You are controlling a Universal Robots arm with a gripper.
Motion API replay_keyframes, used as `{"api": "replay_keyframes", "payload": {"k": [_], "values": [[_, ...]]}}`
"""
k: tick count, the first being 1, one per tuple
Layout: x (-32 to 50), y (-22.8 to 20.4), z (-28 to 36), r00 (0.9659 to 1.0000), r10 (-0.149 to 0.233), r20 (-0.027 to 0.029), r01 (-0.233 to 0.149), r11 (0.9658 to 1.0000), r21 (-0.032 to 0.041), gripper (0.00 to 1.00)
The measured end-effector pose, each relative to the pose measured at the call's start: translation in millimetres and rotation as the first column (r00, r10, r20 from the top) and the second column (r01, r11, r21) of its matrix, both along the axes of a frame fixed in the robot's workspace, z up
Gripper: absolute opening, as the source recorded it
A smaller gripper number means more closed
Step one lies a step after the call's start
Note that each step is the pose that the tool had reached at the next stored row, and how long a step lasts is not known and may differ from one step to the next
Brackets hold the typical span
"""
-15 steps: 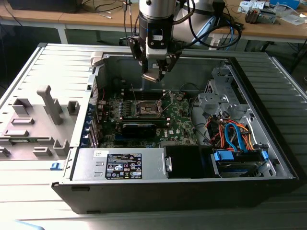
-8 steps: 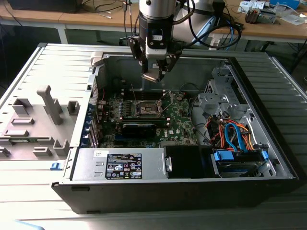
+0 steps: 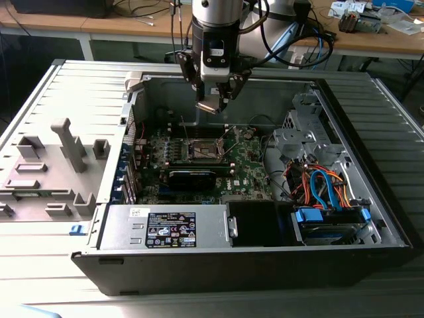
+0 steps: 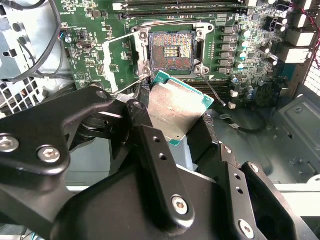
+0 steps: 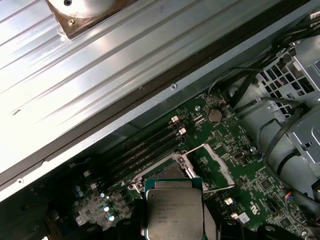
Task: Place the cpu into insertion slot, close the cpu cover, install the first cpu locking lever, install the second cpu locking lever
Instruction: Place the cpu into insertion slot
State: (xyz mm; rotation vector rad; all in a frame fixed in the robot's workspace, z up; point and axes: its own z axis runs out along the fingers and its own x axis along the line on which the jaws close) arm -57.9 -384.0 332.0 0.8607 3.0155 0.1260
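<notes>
My gripper (image 3: 213, 99) hangs over the open computer case, shut on the cpu (image 3: 207, 106). In the second wrist view the cpu (image 4: 176, 107) shows its pale silvery face with a green edge, tilted between the black fingers (image 4: 152, 145). Below it on the green board lies the insertion slot (image 4: 172, 50), bare, with a dark centre and a silver rim. The first wrist view has the cpu (image 5: 174, 210) just short of the insertion slot (image 5: 167, 172). The cpu cover (image 5: 216, 167) stands swung open beside the socket. Thin wire levers (image 4: 216, 90) stick out, unlatched.
The case walls (image 3: 218, 83) ring the board. A black card (image 3: 192, 177) sits in front of the socket, a power supply (image 3: 165, 228) along the front, and a drive cage with orange and blue cables (image 3: 324, 189) on the exterior view's right. Memory slots (image 5: 145, 145) run beside the socket.
</notes>
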Motion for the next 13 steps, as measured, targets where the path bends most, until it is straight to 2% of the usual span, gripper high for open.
{"api": "replay_keyframes", "payload": {"k": [13], "values": [[0.0, 0.0, -0.1, 0.9999, -0.014, 0.0001, 0.014, 0.9999, -0.0001, 0.55]]}}
